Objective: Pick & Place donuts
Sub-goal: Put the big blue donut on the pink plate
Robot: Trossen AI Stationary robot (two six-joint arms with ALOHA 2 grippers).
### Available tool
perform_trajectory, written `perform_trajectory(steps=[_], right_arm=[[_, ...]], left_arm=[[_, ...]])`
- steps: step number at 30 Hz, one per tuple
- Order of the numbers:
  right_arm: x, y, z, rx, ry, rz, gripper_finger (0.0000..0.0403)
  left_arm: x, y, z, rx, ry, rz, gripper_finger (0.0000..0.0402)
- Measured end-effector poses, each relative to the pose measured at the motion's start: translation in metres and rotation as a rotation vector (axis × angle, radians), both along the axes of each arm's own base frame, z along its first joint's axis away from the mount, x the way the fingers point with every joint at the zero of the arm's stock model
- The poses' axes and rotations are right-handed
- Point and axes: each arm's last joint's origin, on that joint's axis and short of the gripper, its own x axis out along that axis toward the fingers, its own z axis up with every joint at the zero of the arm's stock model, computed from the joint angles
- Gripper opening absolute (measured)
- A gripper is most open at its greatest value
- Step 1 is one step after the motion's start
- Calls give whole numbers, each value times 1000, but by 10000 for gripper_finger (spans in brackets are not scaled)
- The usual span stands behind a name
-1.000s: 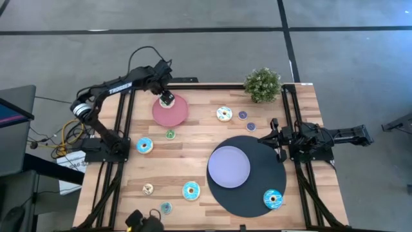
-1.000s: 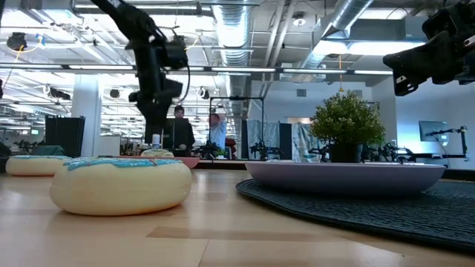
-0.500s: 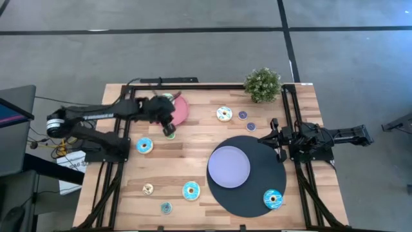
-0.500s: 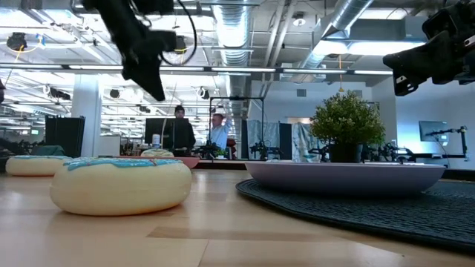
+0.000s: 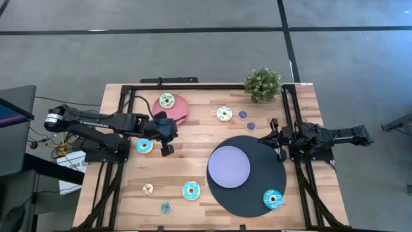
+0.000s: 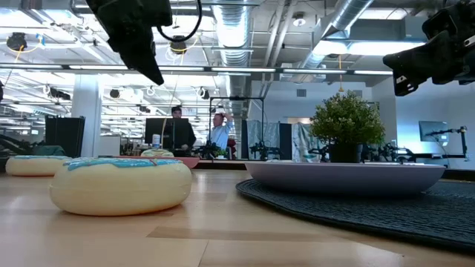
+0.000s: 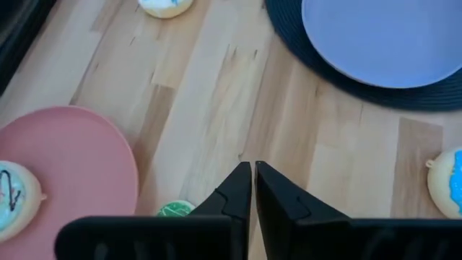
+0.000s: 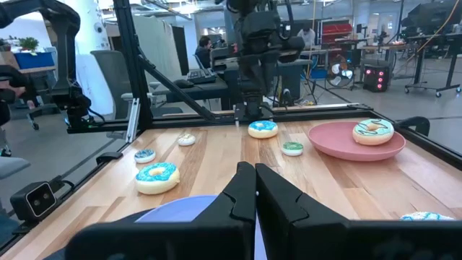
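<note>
While one donut (image 5: 167,100) already sits on the pink plate (image 5: 178,111) in the upper left of the high view, the rest are scattered over the wood, so my read is we're between picks. The left gripper (image 5: 166,147) hangs left of centre, just right of a teal donut (image 5: 144,146), and carries nothing that I can see. The small green donut isn't visible here, probably under the arm. The right gripper (image 5: 278,142) waits at the right edge, beside the dark mat (image 5: 270,174) that holds the lavender plate (image 5: 228,166).

Low view: a big teal-iced donut (image 6: 120,185) fills the lower left and the lavender plate (image 6: 349,176) sits centre right. The left arm only dips in at the upper left, its closed fingertips pointing down.

Left wrist view: the left gripper (image 7: 253,170) has its fingers pressed together, empty. The small green donut (image 7: 174,209) peeks out at the bottom, half hidden behind them, just beside the pink plate (image 7: 79,162). Next move, I'd guess: spread the fingers and drop down over it.

Right wrist view: the right gripper (image 8: 253,172) is closed too, nothing in it. The far-off donuts are tiny, so their colours are hard to call.
</note>
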Motion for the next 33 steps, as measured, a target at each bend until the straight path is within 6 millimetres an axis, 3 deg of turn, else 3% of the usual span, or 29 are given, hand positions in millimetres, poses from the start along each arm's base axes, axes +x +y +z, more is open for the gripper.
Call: perform_trajectory(steps=[11,23,27,33], right_arm=[[0,0,0,0,0,0,0],[0,0,0,0,0,0,0],[0,0,0,0,0,0,0],[0,0,0,0,0,0,0]], left_arm=[[-6,-36,0,114,-9,-58,0],[-12,-36,-4,95,38,32,6],[-17,-29,-8,77,101,94,41],[-25,-13,-13,45,190,251,135]])
